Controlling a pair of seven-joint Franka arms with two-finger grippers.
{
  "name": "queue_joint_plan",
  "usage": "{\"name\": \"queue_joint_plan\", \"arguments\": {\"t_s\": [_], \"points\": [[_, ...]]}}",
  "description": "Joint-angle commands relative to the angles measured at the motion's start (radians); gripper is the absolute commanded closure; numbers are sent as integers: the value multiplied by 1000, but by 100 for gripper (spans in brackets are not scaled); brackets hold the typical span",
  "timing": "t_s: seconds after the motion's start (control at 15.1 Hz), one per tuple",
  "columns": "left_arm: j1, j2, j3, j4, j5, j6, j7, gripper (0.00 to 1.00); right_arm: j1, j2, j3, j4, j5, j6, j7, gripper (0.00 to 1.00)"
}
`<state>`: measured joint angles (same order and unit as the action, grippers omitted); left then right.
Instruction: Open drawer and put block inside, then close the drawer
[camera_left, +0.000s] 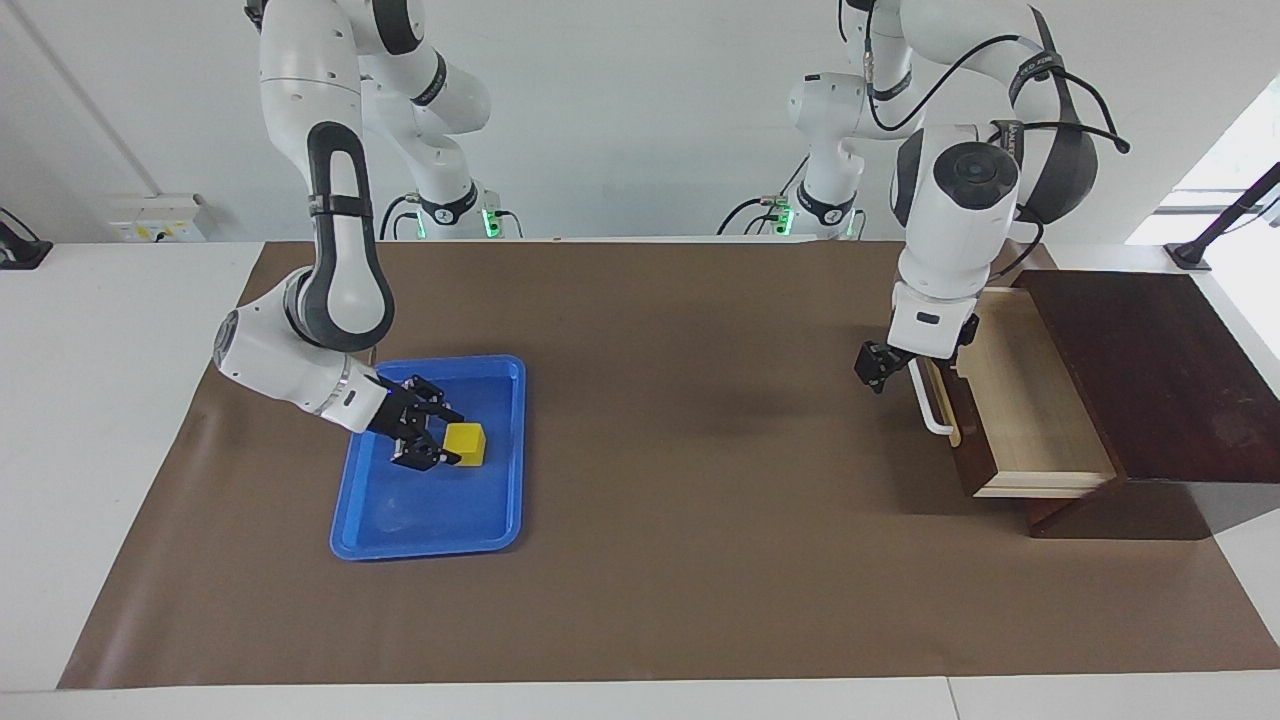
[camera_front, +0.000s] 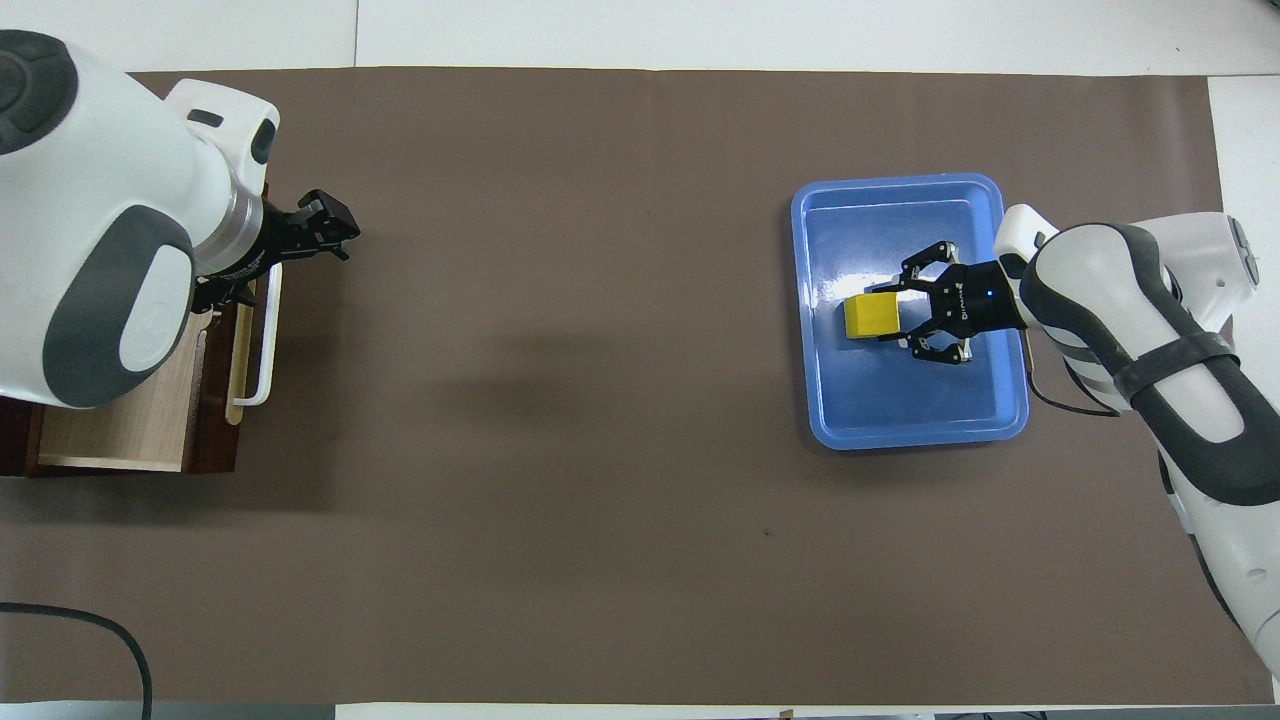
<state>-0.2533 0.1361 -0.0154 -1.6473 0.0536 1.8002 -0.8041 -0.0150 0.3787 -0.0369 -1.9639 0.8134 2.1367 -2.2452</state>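
The yellow block (camera_left: 467, 444) (camera_front: 866, 317) lies in the blue tray (camera_left: 430, 545) (camera_front: 910, 436) toward the right arm's end of the table. My right gripper (camera_left: 443, 441) (camera_front: 893, 315) is low in the tray, shut on the block with a finger on each side of it. The drawer (camera_left: 1025, 400) (camera_front: 115, 435) stands pulled out of its dark wooden box (camera_left: 1150, 370), showing its pale interior. Its white bar handle (camera_left: 935, 408) (camera_front: 262, 345) is free. My left gripper (camera_left: 872, 372) (camera_front: 328, 215) hangs open and holding nothing, above the mat in front of the drawer.
A brown mat (camera_left: 700, 520) covers the table between tray and drawer. The left arm's big white wrist (camera_front: 90, 200) hides part of the drawer in the overhead view. A black cable (camera_front: 110, 640) lies at the edge nearest the robots.
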Motion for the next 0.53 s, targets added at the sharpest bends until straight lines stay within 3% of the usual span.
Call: {"name": "queue_joint_plan", "arguments": {"t_s": [0.0,0.46], "points": [[22,-59,9,-17,-89,-24,-214,0,-3,-3,0,-4,35,9,-39,100],[11,-61,9,-28,-90,-1,-689,0,0,-20,-1,65,30,-99,62,100]]}}
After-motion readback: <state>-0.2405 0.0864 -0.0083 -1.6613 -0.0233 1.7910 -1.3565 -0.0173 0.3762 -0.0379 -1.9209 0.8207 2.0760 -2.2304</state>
